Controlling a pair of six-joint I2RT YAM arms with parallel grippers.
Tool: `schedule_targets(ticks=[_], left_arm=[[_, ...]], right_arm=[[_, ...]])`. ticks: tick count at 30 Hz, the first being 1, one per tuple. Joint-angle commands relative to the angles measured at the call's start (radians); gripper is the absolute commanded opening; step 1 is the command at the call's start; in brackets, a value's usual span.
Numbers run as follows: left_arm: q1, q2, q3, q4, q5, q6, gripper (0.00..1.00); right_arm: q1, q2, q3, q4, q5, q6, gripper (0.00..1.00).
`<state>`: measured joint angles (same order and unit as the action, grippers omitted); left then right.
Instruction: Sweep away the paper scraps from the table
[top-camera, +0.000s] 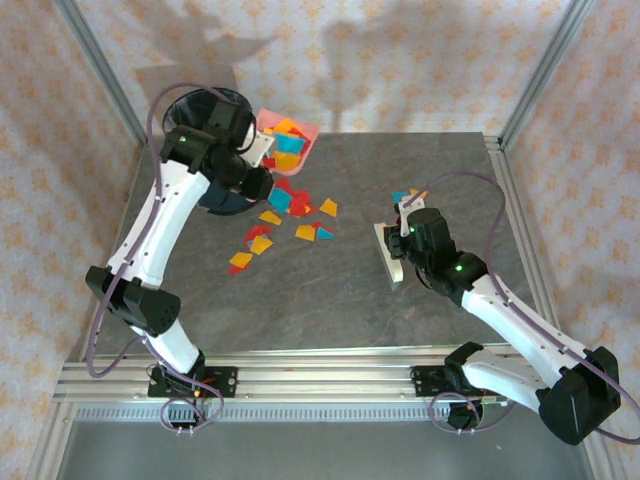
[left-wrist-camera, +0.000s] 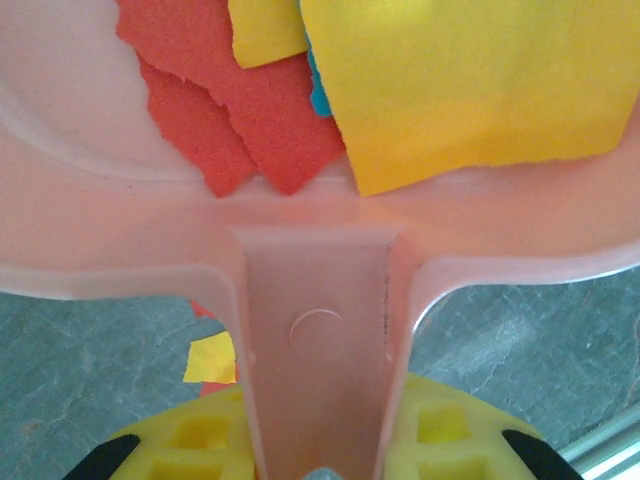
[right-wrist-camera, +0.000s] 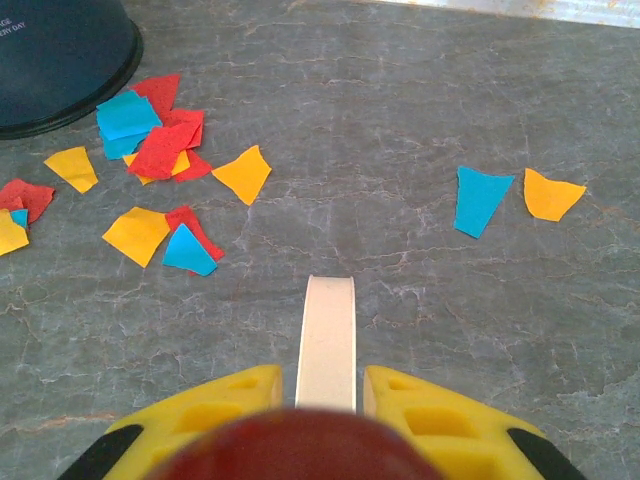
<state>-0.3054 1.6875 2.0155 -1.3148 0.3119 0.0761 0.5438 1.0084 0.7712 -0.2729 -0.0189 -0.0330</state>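
Grey marbled table (top-camera: 350, 310) under flowered walls: most paper scraps (top-camera: 290, 215) lie clustered left of centre, two sit far of the right arm, and several already lie in the pink dustpan (left-wrist-camera: 90, 200). Left pincer (left-wrist-camera: 320, 435) is clamped on its handle, keeping the load beside the dark bin (top-camera: 205, 105) for tipping. Right pincer (right-wrist-camera: 328, 400) is closed on a cream strip (right-wrist-camera: 328, 330), likely a sweeper, aimed to push scraps leftward

Bright, even lighting throughout; soft shadows fall on the back wall (top-camera: 330, 75). In the wrist views the nearest objects are blurred, while the table (right-wrist-camera: 420, 120) is sharp.
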Motion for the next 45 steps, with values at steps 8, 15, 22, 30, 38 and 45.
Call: schedule_targets(ticks=[8,15,22,30,38,45], left_arm=[[0.146,0.084,0.16,-0.022,0.175,-0.069,0.0],[0.244,0.115,0.198,0.025,0.305,-0.129,0.0],[0.316,0.121,0.177,0.118,0.437,-0.247,0.0],[0.36,0.131,0.133,0.245,0.571,-0.374,0.0],[0.389,0.12,0.048,0.417,0.637,-0.527,0.0],[0.414,0.085,-0.109,0.696,0.723,-0.761,0.0]], right_arm=[[0.005,-0.014,-0.019,0.018,0.011,0.01,0.0],[0.005,-0.008,-0.021,0.009,0.012,0.013,0.0],[0.005,-0.002,-0.018,0.007,0.014,0.025,0.0],[0.005,-0.004,-0.016,-0.001,0.013,0.033,0.0],[0.005,-0.005,-0.013,-0.009,0.017,0.034,0.0],[0.005,-0.007,-0.016,-0.008,0.017,0.037,0.0]])
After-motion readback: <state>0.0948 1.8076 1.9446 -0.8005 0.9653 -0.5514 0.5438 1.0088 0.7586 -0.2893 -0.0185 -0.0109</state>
